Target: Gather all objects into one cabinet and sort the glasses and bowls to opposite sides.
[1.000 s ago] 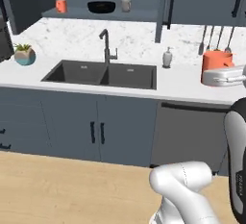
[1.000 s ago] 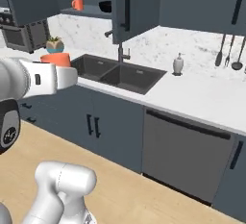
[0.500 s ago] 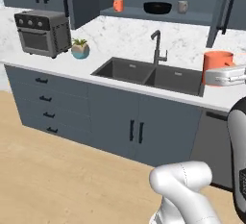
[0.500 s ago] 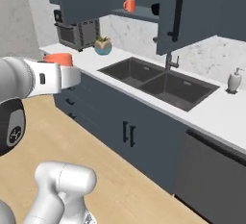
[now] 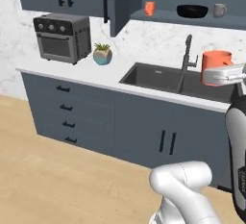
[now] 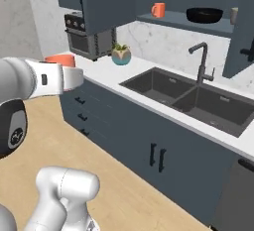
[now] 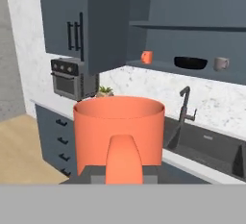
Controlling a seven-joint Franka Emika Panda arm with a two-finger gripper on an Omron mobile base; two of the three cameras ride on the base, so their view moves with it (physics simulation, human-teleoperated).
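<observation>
My gripper (image 7: 123, 174) is shut on the handle of the larger orange round vessel (image 7: 120, 124), held upright in front of the counter. That vessel (image 5: 217, 60) hangs over the sink area in the left base view and shows at the left (image 6: 59, 59) in the right base view. The wall cabinet stands open, its door (image 5: 117, 4) swung out. On its shelf (image 5: 166, 15) stand the orange cup (image 5: 150, 8), the black bowl (image 5: 192, 11) and the grey mug (image 5: 220, 10), from left to right. The gripper is well below and in front of the shelf.
A toaster oven (image 5: 62, 38) and a potted plant (image 5: 102, 54) stand on the white counter (image 5: 72, 69) at left. A double sink (image 5: 161, 76) with a black faucet (image 5: 187, 55) lies under the shelf. Lower cabinets (image 5: 158, 131) line the front; wooden floor (image 5: 57, 184) spreads before them.
The whole picture has slid to the right, so the camera has moved left along the counter; the toaster oven is now in view. The orange vessel stays in my gripper.
</observation>
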